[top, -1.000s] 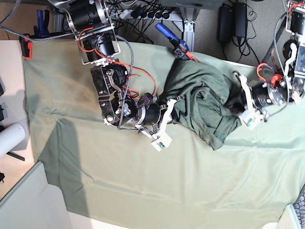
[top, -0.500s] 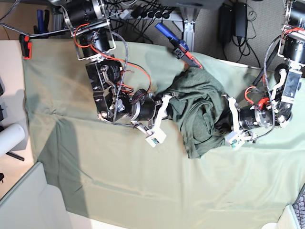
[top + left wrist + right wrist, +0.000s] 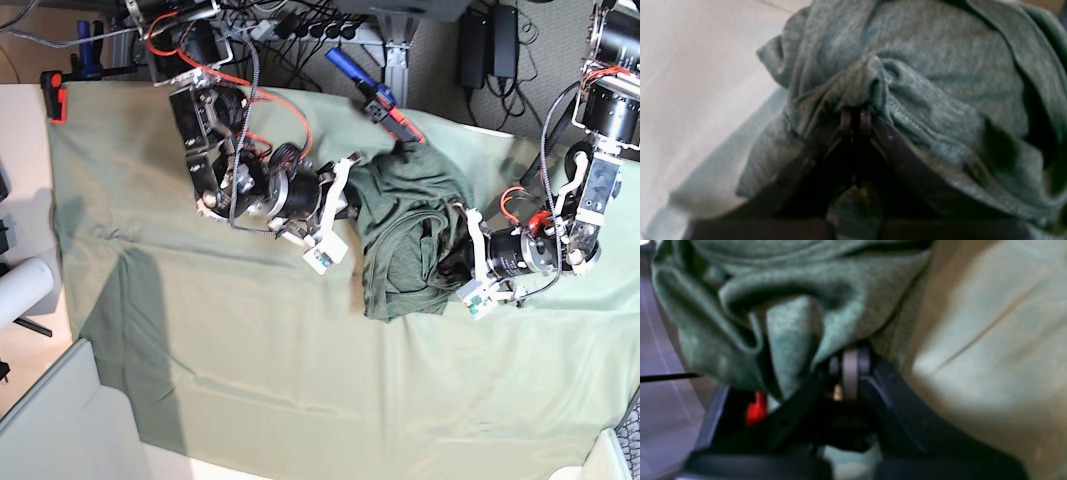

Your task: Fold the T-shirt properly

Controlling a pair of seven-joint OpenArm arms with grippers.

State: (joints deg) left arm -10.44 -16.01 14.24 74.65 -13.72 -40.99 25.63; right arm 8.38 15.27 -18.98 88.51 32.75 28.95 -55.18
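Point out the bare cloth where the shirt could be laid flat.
Widest free patch: the table cloth in front of the T-shirt, out to its near edge. Another lies left of the right gripper. Crowded: the strip between the right gripper and the left gripper, both clamped on the bunched shirt.

We find the T-shirt (image 3: pixel 410 240) bunched on the table cloth (image 3: pixel 250 370), right gripper (image 3: pixel 352 200) at its left edge, left gripper (image 3: pixel 452 258) at its right edge.

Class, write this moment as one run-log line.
left gripper: shut on T-shirt | right gripper: shut on T-shirt | shirt: bunched on table cloth
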